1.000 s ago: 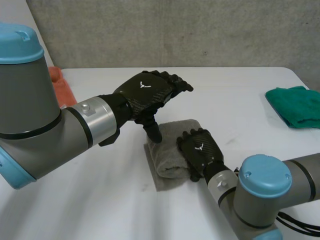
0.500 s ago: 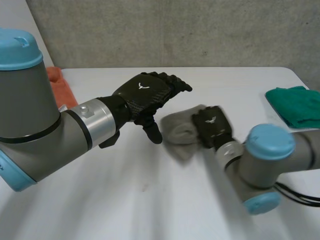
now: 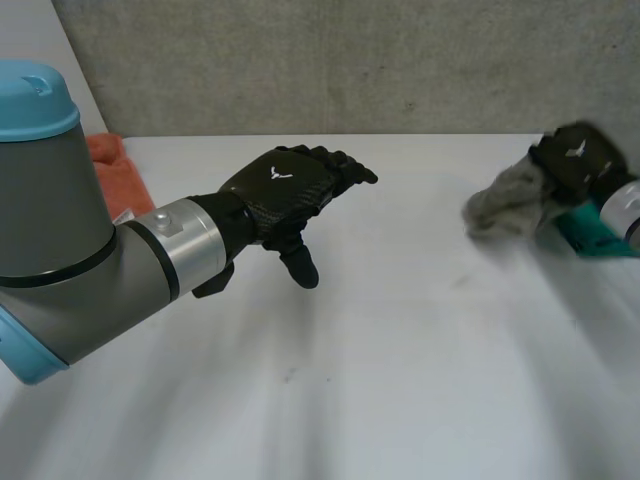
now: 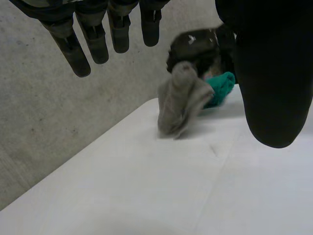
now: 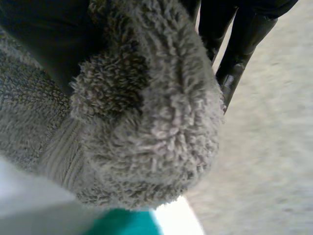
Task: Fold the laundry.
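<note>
My right hand is at the table's far right, shut on a folded grey towel that hangs from its grip just above the table. In the right wrist view the towel bulges thick under the palm, with fingers wrapped round it. The left wrist view shows that towel dangling from the right hand. My left hand hovers open over the table's middle, fingers straight and thumb pointing down, holding nothing.
A folded green cloth lies at the far right edge, just to the right of the carried towel. An orange cloth lies at the far left, partly behind my left arm. A grey wall stands behind the table.
My right hand closed on the grey towel, lifted it from the middle of the table and swung it far right, near the green cloth. The left hand stayed almost still.
</note>
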### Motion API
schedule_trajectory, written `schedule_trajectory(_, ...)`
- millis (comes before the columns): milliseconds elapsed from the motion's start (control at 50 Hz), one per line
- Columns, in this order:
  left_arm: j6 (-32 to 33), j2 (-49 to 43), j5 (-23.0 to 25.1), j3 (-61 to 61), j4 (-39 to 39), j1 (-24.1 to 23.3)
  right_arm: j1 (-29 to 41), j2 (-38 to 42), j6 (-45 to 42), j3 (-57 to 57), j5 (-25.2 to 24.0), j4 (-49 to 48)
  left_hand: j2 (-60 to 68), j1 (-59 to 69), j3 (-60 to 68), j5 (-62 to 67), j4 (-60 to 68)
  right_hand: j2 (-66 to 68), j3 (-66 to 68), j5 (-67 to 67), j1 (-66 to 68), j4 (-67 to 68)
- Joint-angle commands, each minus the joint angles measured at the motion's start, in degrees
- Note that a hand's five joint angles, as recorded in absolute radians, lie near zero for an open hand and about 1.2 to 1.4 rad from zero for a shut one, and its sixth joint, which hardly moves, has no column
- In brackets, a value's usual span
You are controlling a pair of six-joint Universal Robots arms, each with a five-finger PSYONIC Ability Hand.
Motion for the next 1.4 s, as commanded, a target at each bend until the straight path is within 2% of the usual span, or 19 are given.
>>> schedule_trajectory(20,0.0,0.0,-0.2,0.3,0.0,0.2,-2.5,4.4,14.5,-21.0,3.3,-1.3,-1.4,-0.3,-1.8,-2.4,-1.5,13.6,14.9,16.9,28.4,12.3)
schedule_trajectory(120,-0.2,0.3,-0.2,0.3,0.0,0.0,-5.1,9.3,24.6,-32.4,3.3,-3.7,-1.4,-0.3,-1.8,-2.4,-1.5,13.6,14.9,16.9,28.4,12.3)
schedule_trajectory(240,-1.8,0.3,-0.2,0.3,1.1,-0.3,-8.6,13.7,24.9,-33.5,1.7,-6.2,-1.4,-0.3,-1.8,-2.4,-1.5,13.6,14.9,16.9,28.4,12.3)
schedule_trajectory(320,-3.6,0.2,-0.1,0.0,2.1,-0.4,-11.7,17.2,24.7,-31.4,-2.2,-6.6,-1.4,-0.3,-1.8,-2.4,-1.5,13.6,14.9,16.9,28.4,12.3)
schedule_trajectory(400,-4.5,0.0,-0.1,-0.2,2.5,-0.4,-15.2,20.0,20.3,-26.7,-5.6,-6.9,-1.4,-0.3,-1.8,-2.4,-1.5,13.6,14.9,16.9,28.4,12.3)
schedule_trajectory(520,-4.5,-0.7,-0.1,-0.6,2.6,-0.8,-21.7,22.2,7.4,-17.9,-9.2,-6.2,-1.3,-0.1,-1.6,-2.3,-1.4,13.6,14.9,16.9,28.4,12.3)
schedule_trajectory(580,-4.5,-0.7,-0.1,-0.6,2.9,-0.9,-22.8,21.6,6.9,-15.4,-10.0,-4.5,-1.3,-0.1,-1.6,-2.3,-1.4,13.6,14.9,16.9,28.4,12.3)
schedule_trajectory(600,-4.5,-0.7,-0.1,-0.6,3.0,-0.9,-22.8,21.4,6.8,-15.0,-10.1,-4.1,-1.3,-0.1,-1.6,-2.3,-1.4,6.7,8.0,10.0,21.5,5.3)
schedule_trajectory(620,-4.5,-0.6,-0.1,-0.6,3.3,-0.9,-22.9,20.7,6.6,-14.4,-10.0,-2.9,-1.3,-0.1,-1.6,-2.3,-1.4,-15.0,-13.7,-11.8,-0.2,-16.4)
schedule_trajectory(640,-4.5,-0.6,-0.1,-0.6,3.5,-0.9,-22.9,20.2,6.6,-13.9,-9.7,-2.4,-1.3,-0.1,-1.6,-2.3,-1.4,-26.4,-25.1,-23.1,-11.6,-27.8)
schedule_trajectory(660,-4.6,-0.5,-0.1,-0.5,3.6,-0.9,-22.8,18.7,6.6,-13.3,-9.6,-0.8,-1.3,-0.1,-1.6,-2.3,-1.4,-56.4,-55.1,-53.1,-41.6,-57.7)
schedule_trajectory(820,-4.6,0.0,-0.2,-0.5,3.6,-0.9,-22.5,8.4,7.0,-11.7,-8.6,9.3,-1.3,-0.1,-1.6,-2.3,-1.4,-56.4,-55.1,-53.1,-41.6,-57.7)
schedule_trajectory(900,-4.6,0.2,-0.2,-0.7,3.6,-0.9,-22.3,3.7,7.3,-11.5,-7.0,12.6,-1.3,-0.1,-1.6,-2.3,-1.4,-56.4,-55.1,-53.1,-41.6,-57.7)
schedule_trajectory(960,-4.6,0.4,-0.2,-0.9,3.6,-0.9,-20.2,-0.9,7.7,-11.5,-3.6,14.4,-1.3,-0.1,-1.6,-2.3,-1.4,-56.4,-55.1,-53.1,-41.6,-57.7)
schedule_trajectory(1060,-4.6,2.2,-0.7,-1.1,3.6,-0.5,-13.6,-8.6,8.7,-10.6,7.6,16.5,-1.1,0.0,-1.4,-2.1,-1.2,-56.4,-55.1,-53.1,-41.6,-57.7)
schedule_trajectory(1100,-4.7,3.5,-1.3,-1.5,3.6,-0.2,-9.3,-11.1,9.6,-8.2,11.8,17.7,-1.1,0.0,-1.4,-2.1,-1.2,-56.4,-55.1,-53.1,-41.6,-57.7)
schedule_trajectory(1200,-4.9,6.1,-4.7,-2.0,3.7,2.1,1.9,-17.5,13.4,-1.3,16.0,17.5,-1.3,-0.1,-1.6,-2.3,-1.4,-56.4,-55.1,-53.1,-41.6,-57.7)
schedule_trajectory(1300,-4.9,8.0,-10.2,-3.1,4.8,5.4,13.6,-24.0,22.0,8.0,21.8,14.2,-1.5,-0.4,-1.8,-2.5,-1.6,-56.4,-55.1,-53.1,-41.6,-57.7)
schedule_trajectory(1400,-4.3,8.7,-14.2,-6.2,7.9,11.9,23.1,-25.9,25.2,16.0,28.6,9.1,-1.5,-0.4,-1.8,-2.5,-1.6,-56.4,-55.1,-53.1,-41.6,-57.7)
